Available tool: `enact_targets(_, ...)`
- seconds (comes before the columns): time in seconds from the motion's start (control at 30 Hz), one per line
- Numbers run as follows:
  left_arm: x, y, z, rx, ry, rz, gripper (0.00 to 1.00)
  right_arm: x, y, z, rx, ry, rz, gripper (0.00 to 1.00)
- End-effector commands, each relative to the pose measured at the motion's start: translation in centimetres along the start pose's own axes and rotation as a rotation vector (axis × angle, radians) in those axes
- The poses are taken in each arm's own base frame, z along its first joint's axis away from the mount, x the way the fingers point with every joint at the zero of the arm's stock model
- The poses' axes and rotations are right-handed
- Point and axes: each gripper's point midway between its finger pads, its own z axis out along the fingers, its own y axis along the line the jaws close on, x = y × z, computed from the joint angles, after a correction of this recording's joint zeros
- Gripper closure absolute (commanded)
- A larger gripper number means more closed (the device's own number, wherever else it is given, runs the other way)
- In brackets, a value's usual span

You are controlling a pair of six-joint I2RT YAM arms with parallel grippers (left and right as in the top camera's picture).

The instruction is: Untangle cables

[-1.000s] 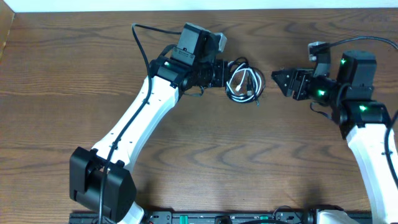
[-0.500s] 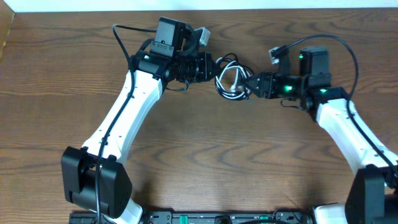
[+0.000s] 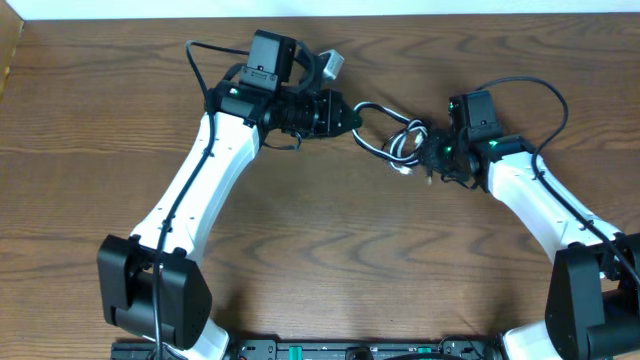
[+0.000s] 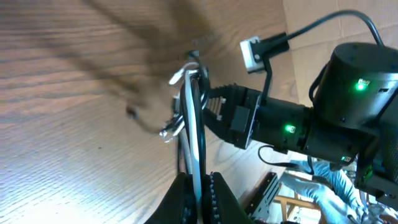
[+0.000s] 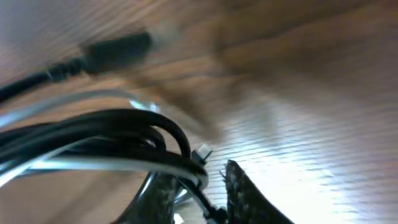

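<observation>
My left arm (image 3: 200, 190) and right arm (image 3: 545, 200): white shells, black joints, green status lights (image 3: 238, 93), black wires (image 3: 192, 50) looping toward twelve o'clock.

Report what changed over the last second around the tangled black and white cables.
The right gripper swung in leftward from clear of the tangled bundle of thin black and white cables. It came down on the bundle's right side and began to close. The left arm shifted slightly left. The left gripper stayed clamped on the bundle's left end.
</observation>
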Motion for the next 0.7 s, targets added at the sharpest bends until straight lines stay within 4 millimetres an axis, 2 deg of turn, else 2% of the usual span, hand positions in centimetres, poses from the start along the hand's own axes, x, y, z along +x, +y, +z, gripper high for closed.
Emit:
enact_targets(0.0, -1.1, -0.2, -2.2, -0.012, -0.059, 0.039, 0.93, -1.5, -2.5, -0.1, 0.111, -0.056, 0.015, 0.85)
enact_targets(0.17, -2.3, 2.0, -4.3, -0.097, -0.124, 0.044, 0.93, -0.2, -4.3, -0.4, 0.175, 0.003, 0.016, 0.86)
enact_targets(0.33, -3.5, 4.3, -8.5, -0.239, -0.234, 0.016, 0.93, 0.1, -7.1, -1.0, 0.249, 0.04, 0.052, 0.83)
enact_targets(0.43, -3.4, 4.1, -10.4, -0.289, -0.269, 0.042, 0.93, 0.3, -8.5, -1.4, 0.277, 0.062, 0.079, 0.82)
enact_targets(0.53, -2.9, 3.5, -10.8, -0.294, -0.268, 0.061, 0.93, 0.3, -8.8, -1.5, 0.266, 0.079, 0.069, 0.8)
enact_targets(0.63, -2.6, 3.5, -10.7, -0.295, -0.256, 0.054, 0.93, 0.5, -8.0, -1.3, 0.209, 0.105, 0.02, 0.74)
enact_targets(0.67, -2.6, 3.6, -10.6, -0.296, -0.252, 0.051, 0.92, 0.5, -7.6, -1.3, 0.187, 0.112, 0.001, 0.69)
